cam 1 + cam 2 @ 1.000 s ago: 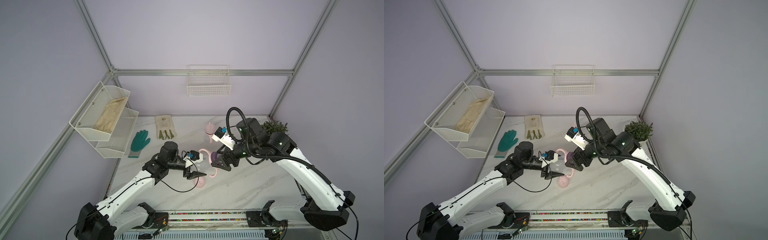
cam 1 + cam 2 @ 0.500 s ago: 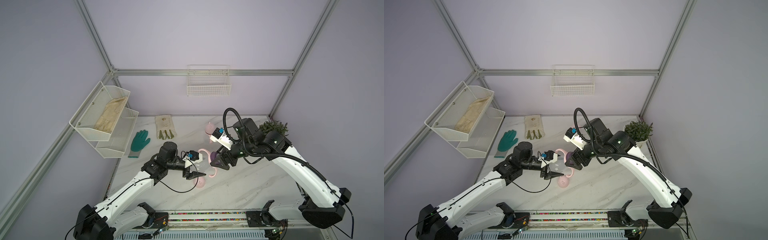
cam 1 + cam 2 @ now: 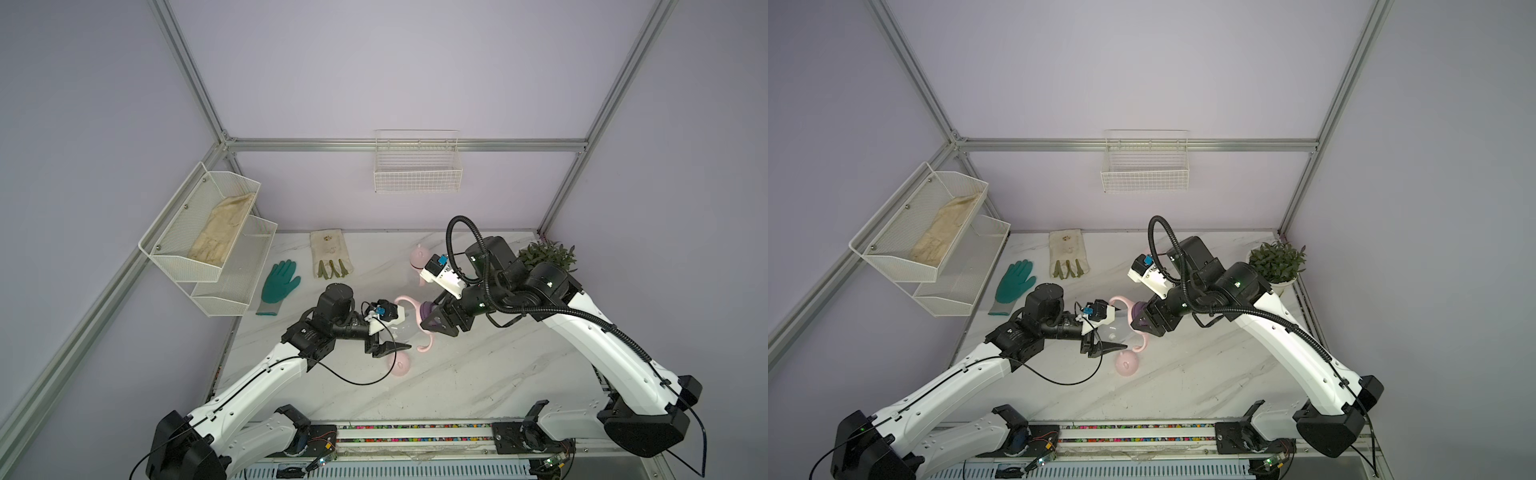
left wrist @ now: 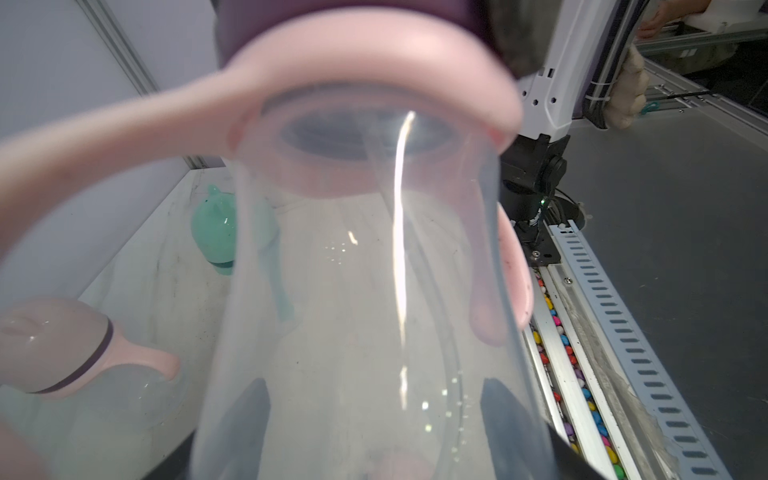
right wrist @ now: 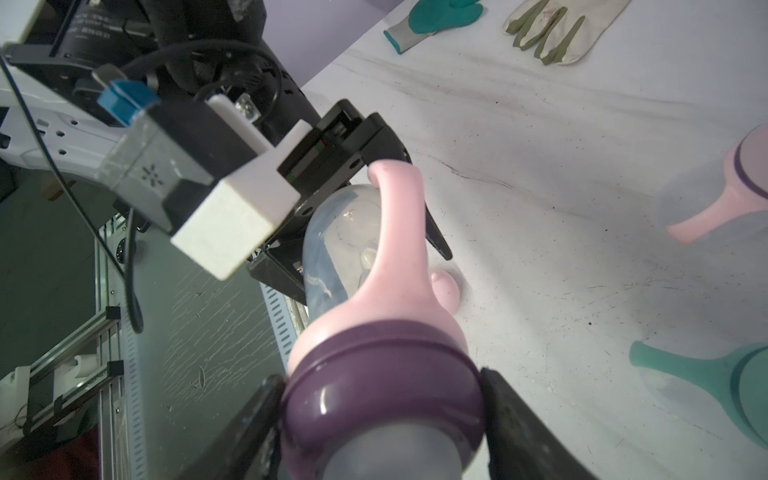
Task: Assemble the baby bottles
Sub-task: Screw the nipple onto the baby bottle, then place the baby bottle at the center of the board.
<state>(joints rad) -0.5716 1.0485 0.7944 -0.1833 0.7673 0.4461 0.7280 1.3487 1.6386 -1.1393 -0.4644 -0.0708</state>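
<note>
My left gripper (image 3: 397, 332) (image 4: 376, 415) is shut on a clear bottle (image 3: 409, 328) (image 4: 353, 311), held on its side above the table. A pink two-handled ring (image 3: 405, 301) (image 5: 395, 232) sits at the bottle's neck, with a purple collar (image 3: 428, 309) (image 5: 382, 374) on it. My right gripper (image 3: 434, 318) (image 5: 380, 415) is shut on that collar, a finger pressing each side. A pink dome cap (image 3: 400, 368) (image 3: 1127, 365) lies on the table just below. A capped pink bottle (image 3: 417, 257) (image 5: 739, 178) and a mint bottle (image 4: 216, 228) (image 5: 706, 374) stand farther back.
A teal glove (image 3: 280, 282) and a beige glove (image 3: 330, 253) lie at the back left. A potted plant (image 3: 546, 255) stands in the back right corner. A white mesh shelf (image 3: 208, 232) hangs on the left wall, and a wire basket (image 3: 415, 166) on the back wall.
My right gripper's jaws have narrowed onto the purple collar. The left gripper has kept its grip in place.
</note>
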